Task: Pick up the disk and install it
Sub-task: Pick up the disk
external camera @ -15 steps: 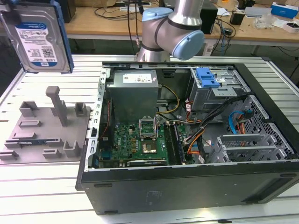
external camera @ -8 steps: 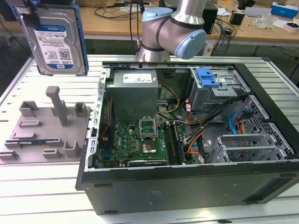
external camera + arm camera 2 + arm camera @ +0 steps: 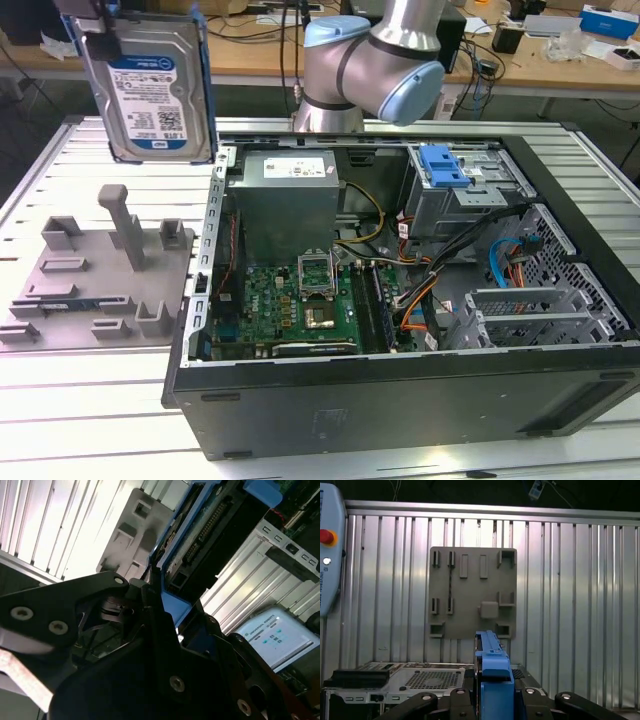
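Observation:
The disk [image 3: 150,90], a silver drive with a white-and-blue label in a blue bracket, hangs upright high above the grey holder plate [image 3: 100,270] at the exterior view's left. My gripper [image 3: 93,20] grips it from above, at the picture's upper edge. In the first wrist view the disk's blue bracket [image 3: 492,672] stands edge-on between the black fingers [image 3: 540,702], with the gripper [image 3: 492,700] shut on it. The second wrist view shows the disk's connector end [image 3: 202,535] sticking out past the gripper [image 3: 165,615].
The open computer case [image 3: 400,400] lies on the slatted metal table [image 3: 90,420]. Inside it are a grey power supply [image 3: 285,200], a motherboard [image 3: 290,300] and a drive cage with a blue latch [image 3: 445,165]. The arm's base [image 3: 370,60] stands behind the case. A teach pendant [image 3: 327,545] lies on the table.

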`<act>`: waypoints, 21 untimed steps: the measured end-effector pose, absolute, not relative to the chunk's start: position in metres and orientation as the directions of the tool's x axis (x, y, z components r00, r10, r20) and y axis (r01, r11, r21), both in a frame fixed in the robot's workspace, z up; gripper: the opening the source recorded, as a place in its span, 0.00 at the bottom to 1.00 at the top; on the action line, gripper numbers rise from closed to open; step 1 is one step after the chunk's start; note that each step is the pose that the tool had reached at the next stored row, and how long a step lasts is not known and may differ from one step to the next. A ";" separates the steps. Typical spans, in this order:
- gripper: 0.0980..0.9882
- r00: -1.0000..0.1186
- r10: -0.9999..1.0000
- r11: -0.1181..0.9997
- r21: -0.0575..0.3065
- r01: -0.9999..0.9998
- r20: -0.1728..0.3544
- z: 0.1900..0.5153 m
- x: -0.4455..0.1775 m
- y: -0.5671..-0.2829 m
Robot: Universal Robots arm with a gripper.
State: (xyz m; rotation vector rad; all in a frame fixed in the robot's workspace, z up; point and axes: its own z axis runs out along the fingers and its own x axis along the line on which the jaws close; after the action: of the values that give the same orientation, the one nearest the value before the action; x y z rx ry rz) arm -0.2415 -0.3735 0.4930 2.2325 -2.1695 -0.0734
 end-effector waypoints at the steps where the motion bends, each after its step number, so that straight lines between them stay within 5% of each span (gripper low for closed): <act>1: 0.30 0.030 -0.999 -0.030 0.053 -0.998 -0.014 0.493 -0.239 -0.374; 21: 0.30 0.038 -0.999 -0.039 0.053 -0.998 -0.002 0.492 -0.174 -0.421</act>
State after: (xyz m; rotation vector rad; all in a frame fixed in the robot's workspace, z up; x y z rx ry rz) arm -0.1735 -0.4212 0.4922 2.2370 -2.1524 -0.0598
